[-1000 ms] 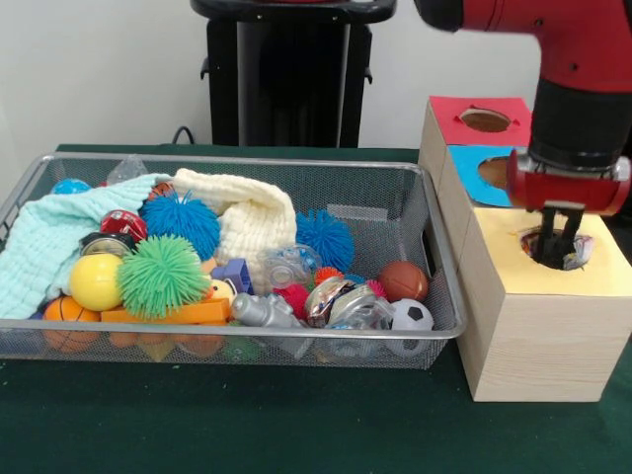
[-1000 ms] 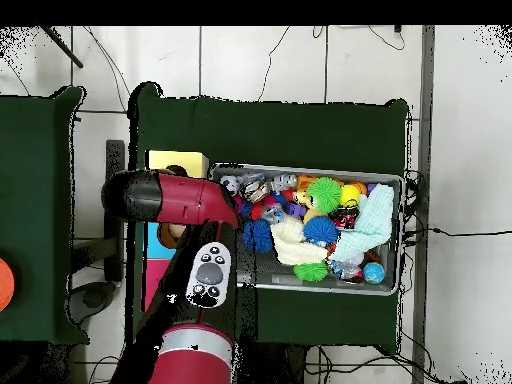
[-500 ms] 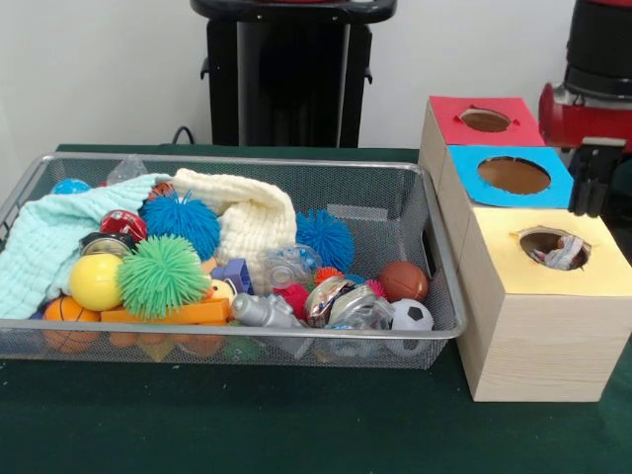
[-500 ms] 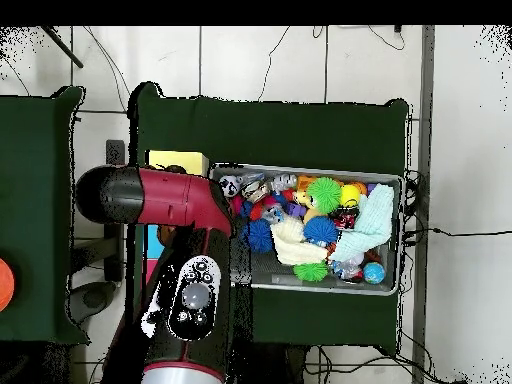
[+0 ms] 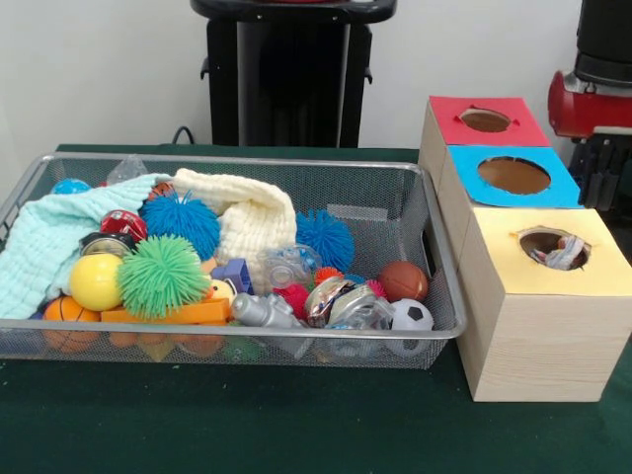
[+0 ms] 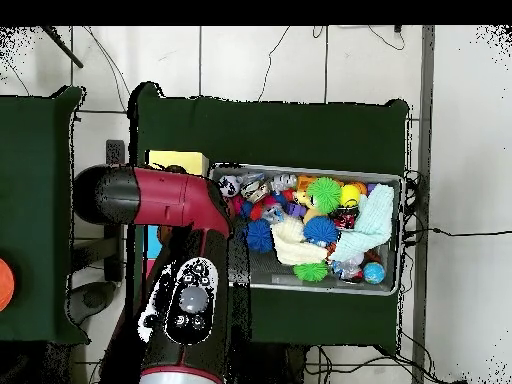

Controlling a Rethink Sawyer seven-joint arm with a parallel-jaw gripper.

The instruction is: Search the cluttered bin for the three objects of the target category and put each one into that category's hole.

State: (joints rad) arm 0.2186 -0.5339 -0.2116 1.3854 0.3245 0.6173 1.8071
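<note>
Three holes top the wooden box [image 5: 538, 346], in red [image 5: 486, 119], blue [image 5: 513, 174] and yellow [image 5: 553, 247] panels, and the pincer [image 5: 602, 173] hangs at the picture's right edge in the front view, just to the right of the blue panel and above the far right corner of the yellow one. Only its dark lower part under the red wrist shows, cut off by the edge, so I cannot tell whether it stands open or closed, and nothing can be seen held in it. Below and to the left of the pincer, a crumpled clear wrapper [image 5: 565, 254] sits inside the yellow hole, resting against its right rim. Well to the left of the pincer lies the wire mesh bin [image 5: 247, 341] on the green table [image 5: 247, 425], crowded with things: a cream cloth [image 5: 247, 217] and a pale mint cloth [image 5: 44, 242], two blue spiky balls [image 5: 181, 222], a green spiky ball [image 5: 161, 275], a yellow ball [image 5: 95, 281], a small brown basketball [image 5: 403, 280] and a little soccer ball [image 5: 412, 316] at the end nearest the box, with crinkled shiny wrappers [image 5: 346, 304] just beside them. In the overhead view the red arm [image 6: 165, 200] covers the box and hides the pincer.
</note>
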